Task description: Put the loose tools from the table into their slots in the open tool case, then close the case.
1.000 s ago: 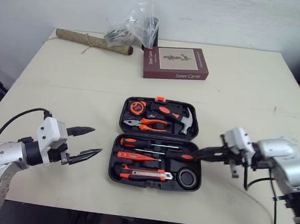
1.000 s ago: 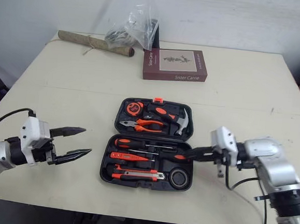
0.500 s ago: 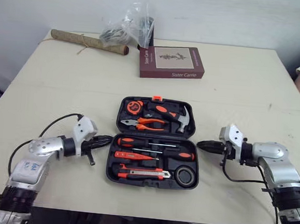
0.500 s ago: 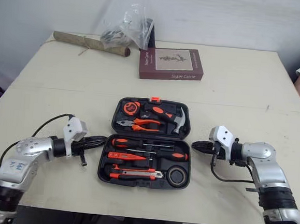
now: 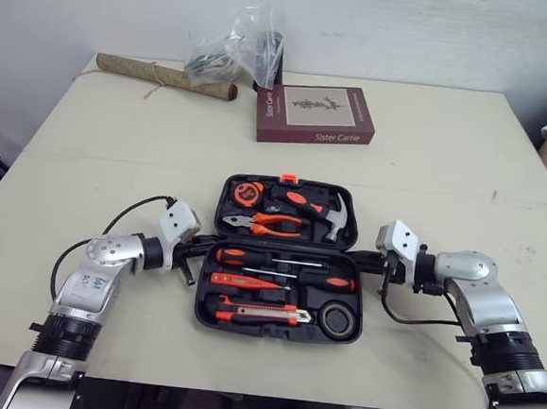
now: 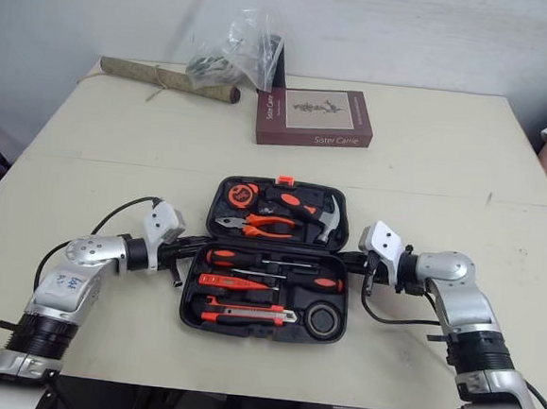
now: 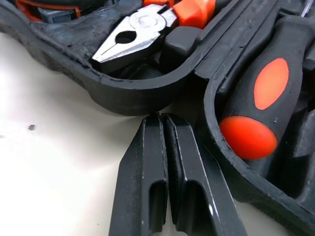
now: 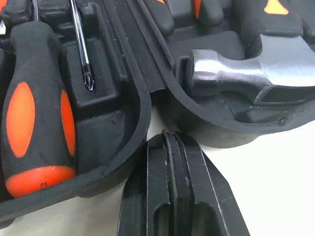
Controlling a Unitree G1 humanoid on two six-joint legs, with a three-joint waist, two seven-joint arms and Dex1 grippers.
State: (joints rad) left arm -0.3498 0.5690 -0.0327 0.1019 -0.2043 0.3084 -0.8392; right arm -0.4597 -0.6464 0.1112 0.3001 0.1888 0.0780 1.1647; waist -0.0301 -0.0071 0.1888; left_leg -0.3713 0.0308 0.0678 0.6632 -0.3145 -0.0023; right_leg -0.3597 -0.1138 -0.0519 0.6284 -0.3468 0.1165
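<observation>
1. Closing looks like the step in hand: the case (image 5: 285, 262) lies open between both grippers, and every slot I can see looks filled, with pliers (image 5: 267, 225) and hammer (image 5: 334, 219) in its far half.
2. Left gripper (image 7: 161, 118), fingers pressed together and empty, points at the case's left hinge notch. Right gripper (image 8: 170, 135), likewise pinched on nothing, points at its right notch.
3. Slide both tips under the far half evenly and lift together, so it folds without twisting or spilling tools.

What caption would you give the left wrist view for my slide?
Left gripper, shut, tip at the open tool case hinge notch, between the pliers and a screwdriver handle.
</observation>
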